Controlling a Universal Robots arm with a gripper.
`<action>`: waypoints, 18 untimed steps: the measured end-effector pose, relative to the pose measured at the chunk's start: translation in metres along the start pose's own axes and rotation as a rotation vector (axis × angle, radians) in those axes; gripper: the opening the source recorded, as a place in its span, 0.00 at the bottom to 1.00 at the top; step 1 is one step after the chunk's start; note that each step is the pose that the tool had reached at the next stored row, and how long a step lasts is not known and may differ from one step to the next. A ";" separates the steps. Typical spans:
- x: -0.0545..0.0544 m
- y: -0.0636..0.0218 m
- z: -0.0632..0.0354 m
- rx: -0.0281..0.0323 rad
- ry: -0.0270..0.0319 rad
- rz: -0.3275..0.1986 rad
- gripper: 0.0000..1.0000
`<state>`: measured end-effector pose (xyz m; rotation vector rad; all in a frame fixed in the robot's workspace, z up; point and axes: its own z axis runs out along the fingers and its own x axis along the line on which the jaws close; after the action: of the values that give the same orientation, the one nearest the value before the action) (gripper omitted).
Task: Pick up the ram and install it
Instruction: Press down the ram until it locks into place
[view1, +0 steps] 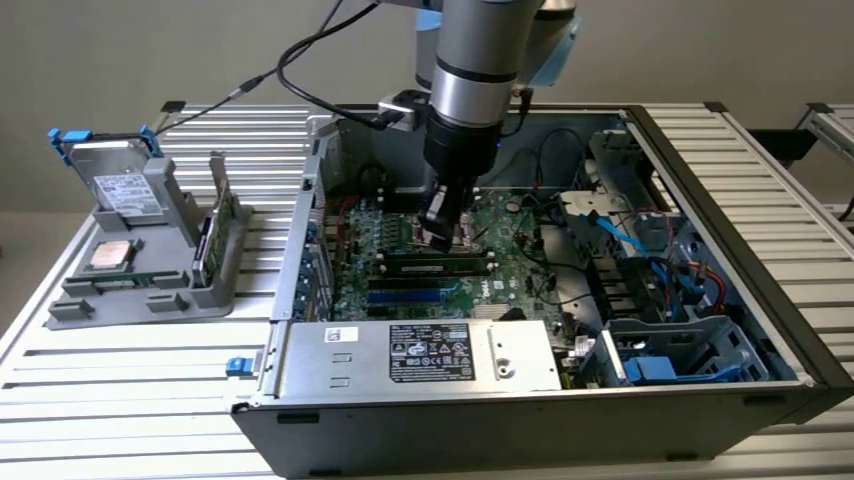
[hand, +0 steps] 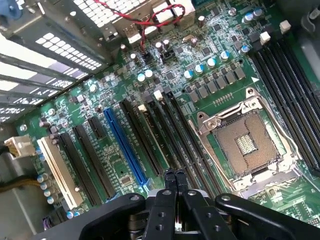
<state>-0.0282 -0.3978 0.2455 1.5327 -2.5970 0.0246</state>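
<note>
While inside case (view1: 747, 235), hand (hand: 175, 176) above motherboard (hand: 125, 165).

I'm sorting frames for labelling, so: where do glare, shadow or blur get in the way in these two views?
Exterior view: even light, though the ribbed table shines pale and the computer case is dim inside under the arm. Wrist view: bright glare washes out the metal grille, the end effector is dark and soft up close, while the processor socket reads crisply.
</note>
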 end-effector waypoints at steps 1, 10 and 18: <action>0.000 -0.0001 0.0006 -0.0016 -0.0008 0.014 0.10; 0.000 -0.0001 0.0035 -0.0141 -0.0061 0.141 0.10; -0.001 -0.0002 0.0040 -0.0135 -0.0014 0.234 0.10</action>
<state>-0.0281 -0.3978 0.2415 1.2162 -2.7562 0.0281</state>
